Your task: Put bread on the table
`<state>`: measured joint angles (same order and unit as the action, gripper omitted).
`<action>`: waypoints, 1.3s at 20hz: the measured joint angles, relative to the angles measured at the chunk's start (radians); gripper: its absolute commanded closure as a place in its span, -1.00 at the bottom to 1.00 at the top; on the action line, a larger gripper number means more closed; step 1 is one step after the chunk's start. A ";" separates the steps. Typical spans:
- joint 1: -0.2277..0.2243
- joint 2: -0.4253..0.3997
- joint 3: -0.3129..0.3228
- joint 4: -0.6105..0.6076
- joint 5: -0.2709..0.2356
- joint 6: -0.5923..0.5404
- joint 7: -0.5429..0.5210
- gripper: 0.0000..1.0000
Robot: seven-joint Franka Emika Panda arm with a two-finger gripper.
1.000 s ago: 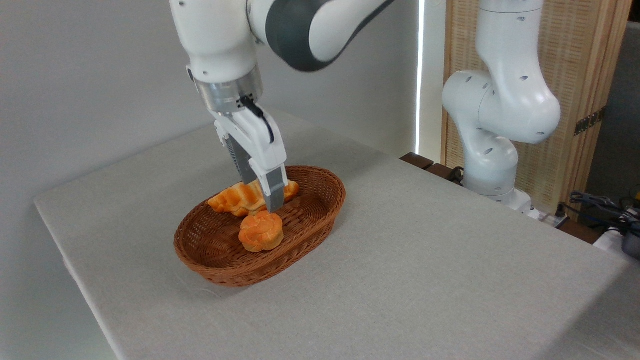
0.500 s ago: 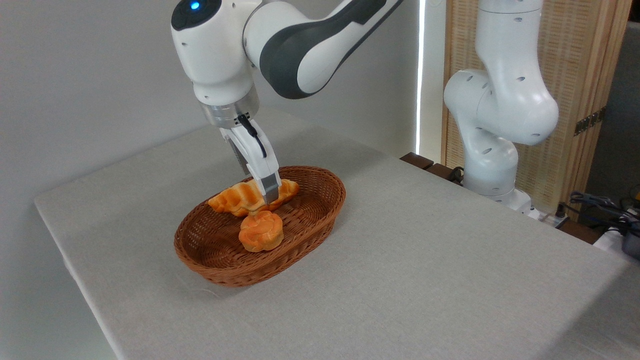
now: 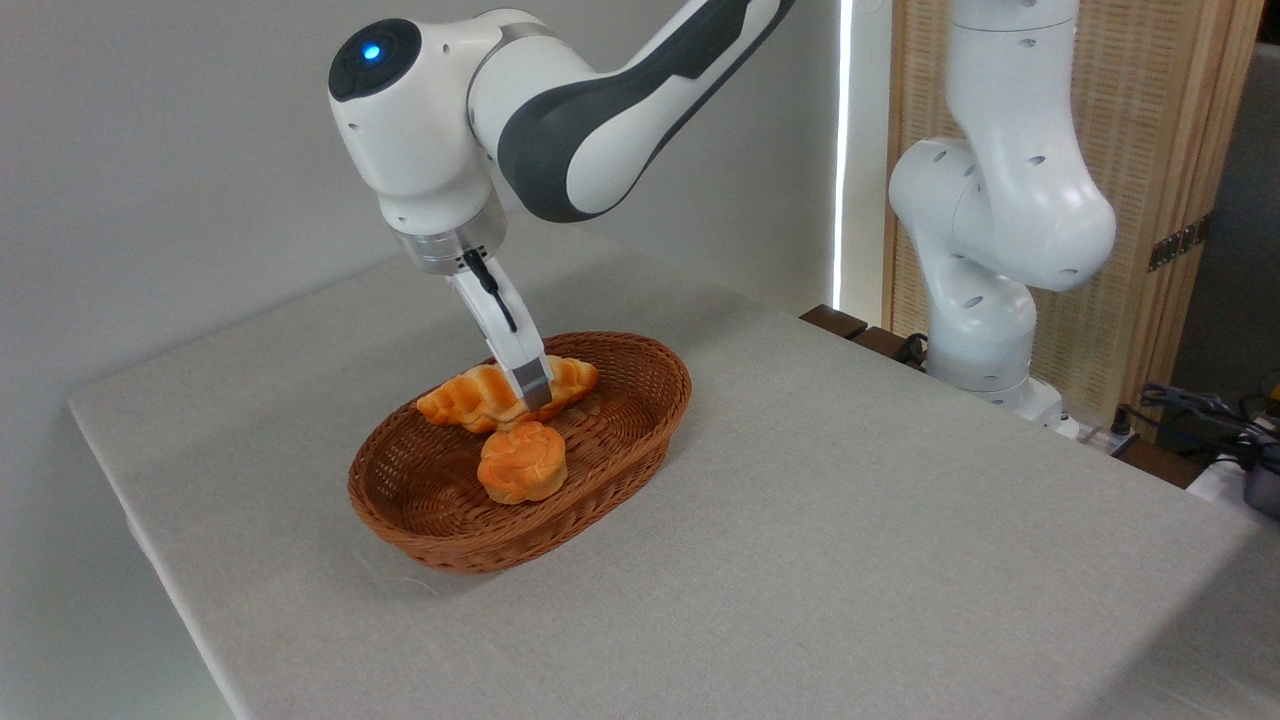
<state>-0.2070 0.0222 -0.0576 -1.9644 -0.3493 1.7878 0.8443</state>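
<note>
Wicker, brown and oval, the basket (image 3: 420, 500) sits on the left half of the table (image 3: 850, 520), whose light grey cloth-like surface fills most of the view. Inside it, toward the far side, lies the bread (image 3: 470, 397), a long golden-orange pastry with ridged edges, its tapered ends pointing left and right. Just near of it in the basket rests a small round knotted bun (image 3: 521, 462), a deeper orange.

The gripper (image 3: 536, 390) reaches down at a tilt from the upper left and meets the bread right of its middle. Seen edge-on from this side, only one finger (image 3: 535, 381) shows clearly, at the near face of the pastry; whether the fingers are clamped on the bread or merely astride it cannot be told.

No brand, label or writing can be read anywhere. A blue light (image 3: 372, 51) glows on the arm's wrist housing.

Compared with a second ago, the wrist has turned so that the gripper body now shows its narrow side, and the arm's upper joints have dropped lower in the view, bringing the blue light into sight. The gripper has moved down and across, and the bread, bun and basket have not shifted.

To the far right stands the arm's white base (image 3: 990, 300) before a slatted wooden screen (image 3: 1160, 150).
</note>
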 measured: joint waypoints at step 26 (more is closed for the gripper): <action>0.000 0.048 -0.037 0.000 0.090 0.047 0.013 0.57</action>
<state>-0.2073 0.0702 -0.0945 -1.9646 -0.2592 1.8352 0.8575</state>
